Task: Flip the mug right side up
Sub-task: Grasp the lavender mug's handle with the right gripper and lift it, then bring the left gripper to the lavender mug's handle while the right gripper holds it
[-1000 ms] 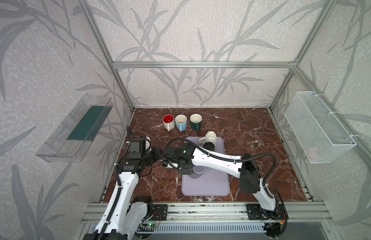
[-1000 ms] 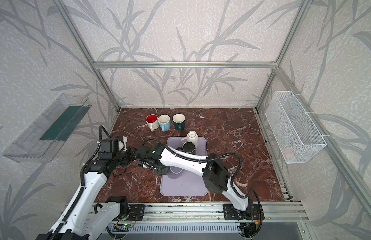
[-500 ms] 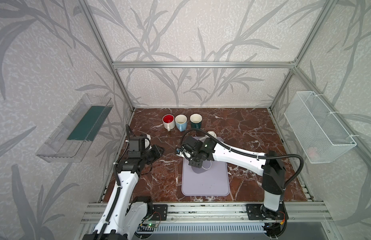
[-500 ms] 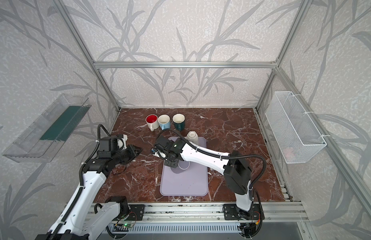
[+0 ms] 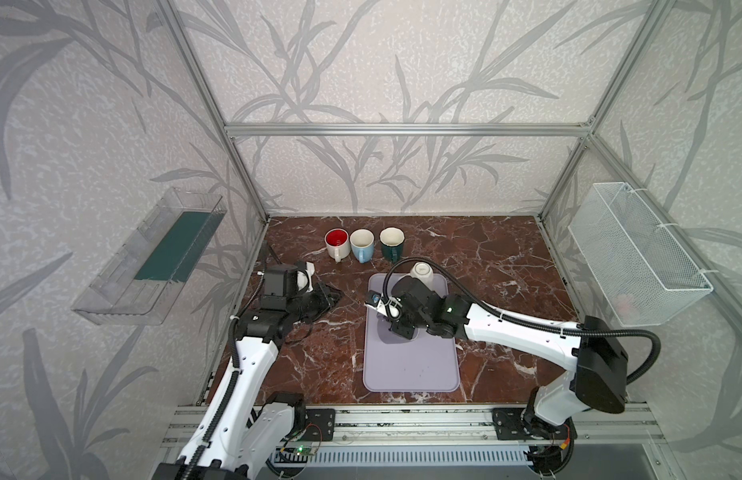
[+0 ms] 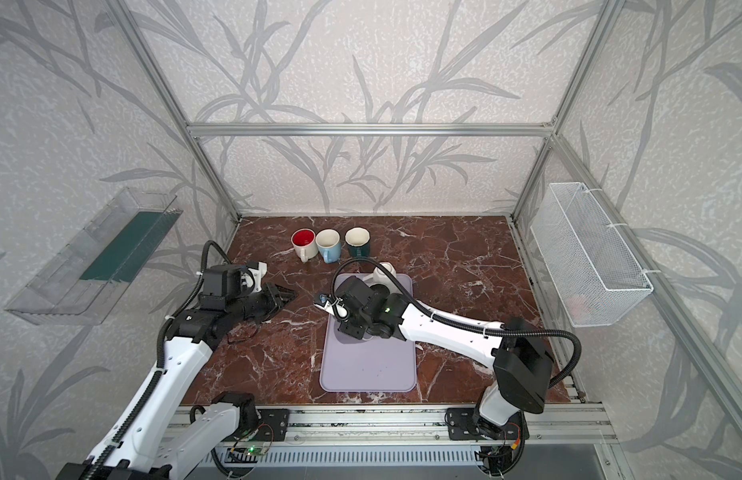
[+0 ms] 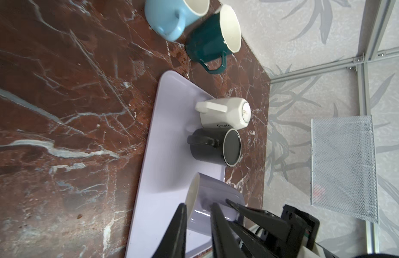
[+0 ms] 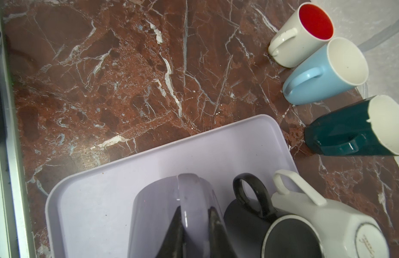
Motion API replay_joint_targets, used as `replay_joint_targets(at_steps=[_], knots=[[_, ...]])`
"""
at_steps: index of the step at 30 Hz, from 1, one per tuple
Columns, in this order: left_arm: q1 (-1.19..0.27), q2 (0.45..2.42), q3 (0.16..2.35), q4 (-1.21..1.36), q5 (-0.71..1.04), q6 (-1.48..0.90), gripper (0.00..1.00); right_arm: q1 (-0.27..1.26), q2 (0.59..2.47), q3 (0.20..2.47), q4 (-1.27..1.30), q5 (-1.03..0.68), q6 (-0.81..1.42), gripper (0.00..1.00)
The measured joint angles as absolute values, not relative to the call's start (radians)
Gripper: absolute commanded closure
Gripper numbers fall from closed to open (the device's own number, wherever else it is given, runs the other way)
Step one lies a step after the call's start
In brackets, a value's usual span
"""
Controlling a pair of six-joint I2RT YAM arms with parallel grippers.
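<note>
- Right wrist view: right pincer (image 8: 194, 211) is clamped on the handle (image 8: 188, 189) of the lavender mug (image 8: 154, 212). I judge the handle grip was chosen so that a wrist roll can swing the body over.
- The mug is low over the left half of the lavender tray (image 8: 89, 189), mouth toward the tray, so it is not yet righted. Left wrist view shows its cream rim (image 7: 192, 194). I cannot tell whether the rim touches the tray or is just clear of it.
- Black mug (image 8: 245, 219) and white mug (image 8: 328, 214) stand base-up just on its far side, on the same tray. They are close neighbours, so the flip should swing away from them.
- Left pincer (image 5: 334, 296) hangs over bare counter (image 5: 485, 270) to the left. Its fingers are a narrow gap apart and hold nothing. I think it is on the move.
- A row of upright mugs (image 5: 362, 245) lines the far edge, likely the set-down spot.
</note>
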State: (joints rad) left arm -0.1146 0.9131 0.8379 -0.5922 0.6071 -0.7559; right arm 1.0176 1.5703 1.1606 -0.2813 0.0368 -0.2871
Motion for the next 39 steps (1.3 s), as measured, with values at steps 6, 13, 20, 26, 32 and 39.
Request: replay_joint_targets(at_steps=[6,13,20,26,32,39], knots=[[-0.216,0.925,0.84,-0.603,0.643,-0.838,0.76,0.997,1.508,1.011,-0.066,0.013,-0.345,1.0],[-0.251,0.869,0.769,-0.59,0.675,-0.988,0.73,0.996,1.501,0.966,0.071,-0.044,-0.418,1.0],[-0.271,0.802,0.605,-0.509,0.7,-1.198,0.69,0.997,1.486,0.883,0.197,-0.073,-0.485,1.0],[-0.274,0.78,0.564,-0.399,0.706,-1.359,0.67,1.013,1.486,0.866,0.239,-0.069,-0.533,1.0],[-0.275,0.779,0.516,-0.281,0.709,-1.486,0.65,1.061,1.486,0.866,0.266,-0.052,-0.575,1.0],[-0.276,0.793,0.509,-0.248,0.701,-1.546,0.63,1.087,1.488,0.866,0.266,-0.036,-0.605,1.0]])
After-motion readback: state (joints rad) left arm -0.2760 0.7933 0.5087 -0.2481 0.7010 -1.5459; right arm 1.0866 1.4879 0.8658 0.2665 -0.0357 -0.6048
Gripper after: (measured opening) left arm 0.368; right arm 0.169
